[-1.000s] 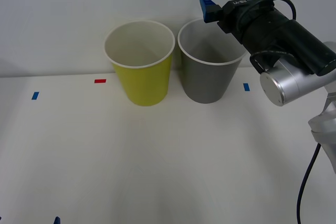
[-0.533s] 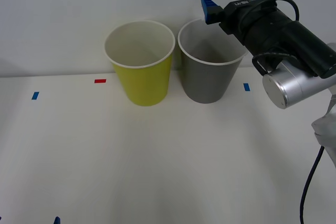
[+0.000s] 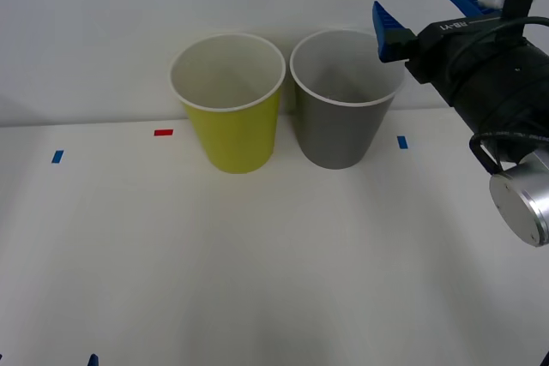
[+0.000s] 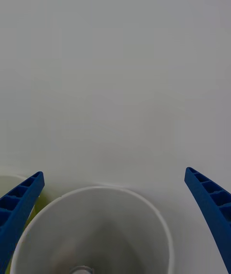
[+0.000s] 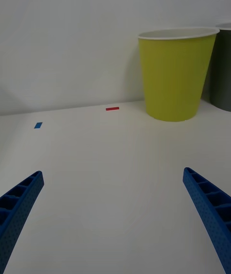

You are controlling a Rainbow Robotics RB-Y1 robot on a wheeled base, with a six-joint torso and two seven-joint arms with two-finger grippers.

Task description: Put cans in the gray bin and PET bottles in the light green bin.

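The gray bin (image 3: 341, 117) stands upright at the back of the table, right of the light green bin (image 3: 230, 113). My right gripper (image 3: 426, 15) hovers open and holds nothing, just right of the gray bin's rim and above it. In the right wrist view this gripper (image 4: 113, 173) looks down into the gray bin (image 4: 144, 226). A small round silvery shape (image 4: 82, 269) lies deep inside; I cannot tell whether it is a can. No PET bottles are in view. My left gripper (image 5: 113, 174) is open, low over the near table, facing the light green bin (image 5: 175, 79).
Small tape marks lie on the white table: a red one (image 3: 163, 132) and a blue one (image 3: 57, 157) to the left, and a blue one (image 3: 402, 141) right of the bins. A pale wall stands close behind the bins.
My right gripper has moved to the right, from above the gray bin's far rim to beside it. It stayed open. The bins have not moved.
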